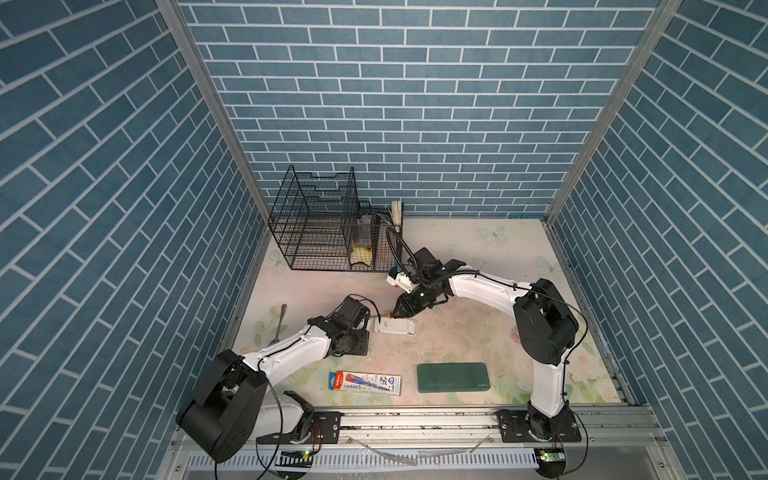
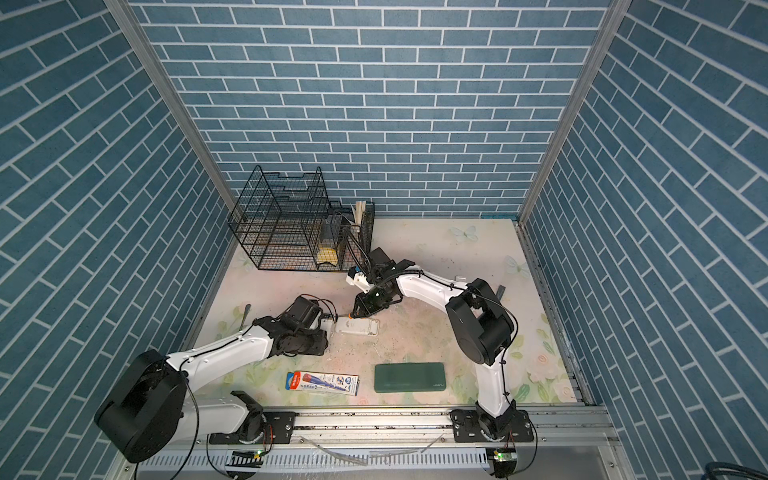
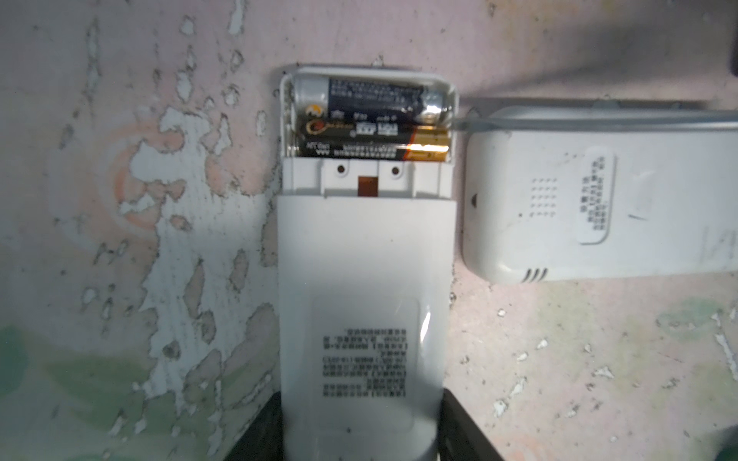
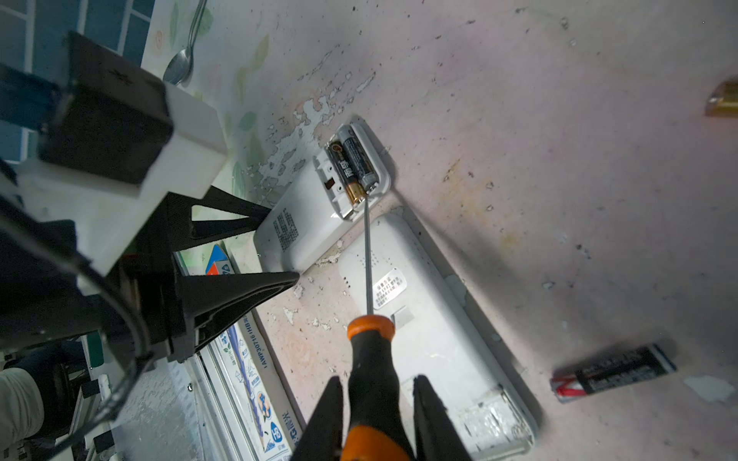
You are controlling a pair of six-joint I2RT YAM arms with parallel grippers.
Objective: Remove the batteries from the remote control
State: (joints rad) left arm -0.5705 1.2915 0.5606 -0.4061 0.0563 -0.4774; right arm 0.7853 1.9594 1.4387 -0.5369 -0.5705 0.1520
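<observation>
The white remote control lies back up on the table with its battery bay uncovered. Two black batteries lie side by side in the bay, one with a gold end. My left gripper is shut on the remote's lower end, a finger on each side. My right gripper is shut on the orange-and-black screwdriver. The screwdriver's tip touches the batteries at the bay's end. A loose battery lies on the table to the side. In both top views the grippers meet mid-table.
A larger white device lies right beside the remote, under the screwdriver shaft. A gold-ended cylinder shows at the frame edge. A wire rack stands at the back. A spoon, a printed box and a green case lie around.
</observation>
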